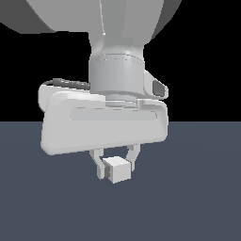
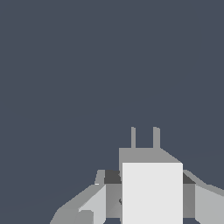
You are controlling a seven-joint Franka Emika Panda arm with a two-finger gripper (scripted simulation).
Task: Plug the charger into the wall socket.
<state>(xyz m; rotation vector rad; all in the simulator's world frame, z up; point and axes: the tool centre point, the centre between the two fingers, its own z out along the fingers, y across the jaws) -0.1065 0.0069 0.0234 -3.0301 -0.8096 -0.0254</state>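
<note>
The charger (image 1: 117,169) is a small plain white-grey cube held between the two fingers of my gripper (image 1: 116,172), just under the big white hand. The gripper is shut on it, one finger against each side. In the wrist view the charger (image 2: 152,192) fills the space between the fingers (image 2: 94,203), and two thin grey prongs (image 2: 144,138) stick out of its far face over bare floor. The gripper (image 2: 151,208) shows only partly at the picture's edge. The wall socket is out of view in both views.
A flat dark blue-grey floor (image 1: 197,202) spreads all around under the hand. Above its far edge the background is black. The arm's wrist and hand (image 1: 106,122) fill the upper middle of the exterior view.
</note>
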